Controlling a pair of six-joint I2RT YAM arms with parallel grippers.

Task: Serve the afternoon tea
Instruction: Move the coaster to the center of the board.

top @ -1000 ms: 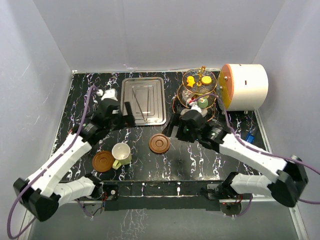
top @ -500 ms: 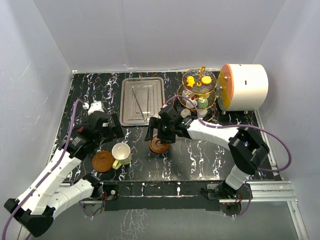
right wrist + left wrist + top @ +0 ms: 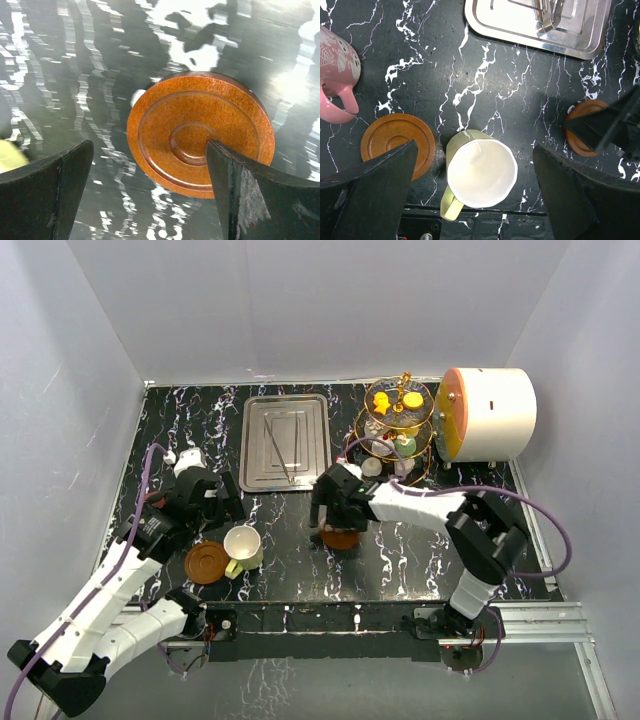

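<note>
The cream cup (image 3: 243, 545) stands upright on the table beside a brown saucer (image 3: 206, 562); both also show in the left wrist view, the cup (image 3: 481, 172) and the saucer (image 3: 395, 142). My left gripper (image 3: 218, 504) is open and empty above the cup (image 3: 474, 155). A pink-maroon cup (image 3: 335, 75) stands to the left, hidden under the arm in the top view. My right gripper (image 3: 335, 515) is open, low over the second saucer (image 3: 342, 538); its right finger overlaps that saucer (image 3: 200, 130). The gold-framed glass stand (image 3: 398, 425) holds small cakes.
A steel tray (image 3: 287, 440) with metal tongs lies at the back centre. A big white cylinder with an orange end (image 3: 490, 413) stands at the back right. A small blue object (image 3: 500, 510) lies near the right edge.
My right gripper came down over the second saucer. My left gripper drew back from the tray to above the cream cup.
</note>
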